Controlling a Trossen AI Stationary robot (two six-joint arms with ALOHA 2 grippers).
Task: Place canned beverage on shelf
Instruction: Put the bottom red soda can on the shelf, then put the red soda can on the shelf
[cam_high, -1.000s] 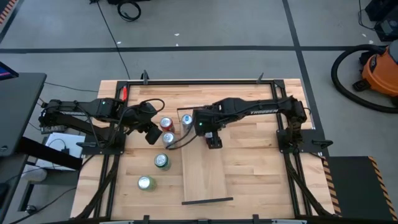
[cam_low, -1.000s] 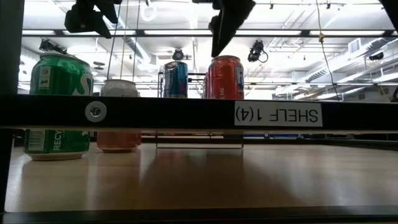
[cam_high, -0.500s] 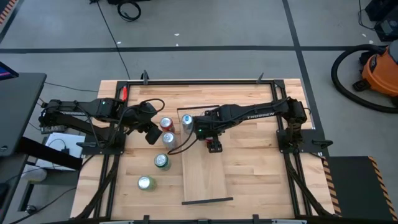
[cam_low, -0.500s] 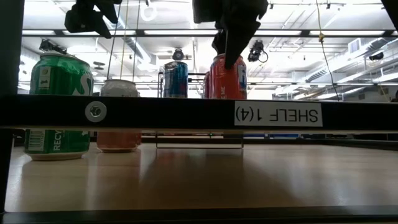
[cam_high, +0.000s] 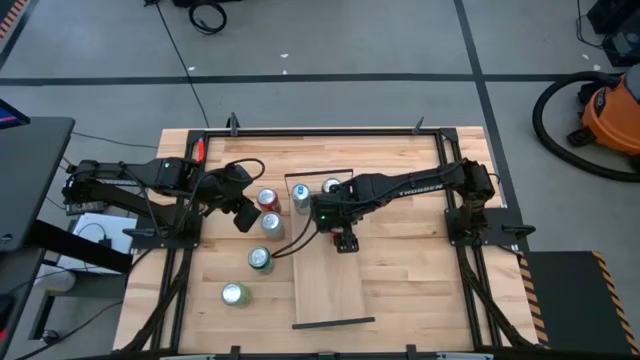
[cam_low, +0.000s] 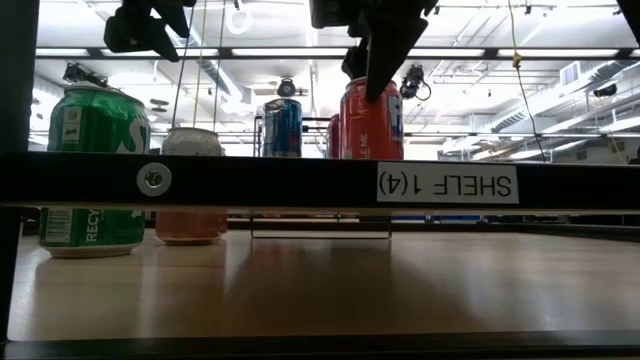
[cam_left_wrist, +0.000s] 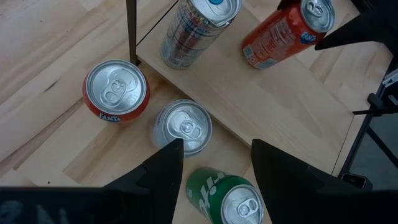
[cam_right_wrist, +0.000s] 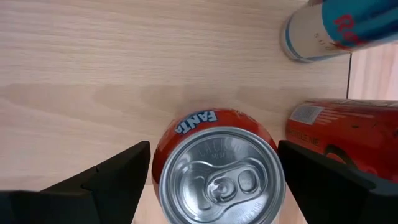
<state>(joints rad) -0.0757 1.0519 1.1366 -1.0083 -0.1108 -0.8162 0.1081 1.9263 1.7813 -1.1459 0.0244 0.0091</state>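
Observation:
The shelf is a pale board with a black wire rail at each short end. It lies on the slatted tabletop. My right gripper hangs over the shelf's far half, open around a red Fanta can; the can also shows in the low view. A tall blue-and-silver can and another red can stand on their bases at the shelf's far end. My left gripper is open and empty, above the loose cans left of the shelf. My right gripper has the Fanta can's upper wall, just below the rim, between its two fingers. The fingers come from above and point down. The can stands upright with its top up. The black rail in the low view hides its lower end.
Left of the shelf, a red Fanta can, a silver can and two green cans stand on the tabletop. The shelf's near half is bare up to the near rail. Black frame bars run along the table's edges.
My right gripper has pushed the Fanta can along the shelf toward the table's near edge, keeping it upright. In the low view the can has grown larger. This has uncovered the other red can at the shelf's far end.

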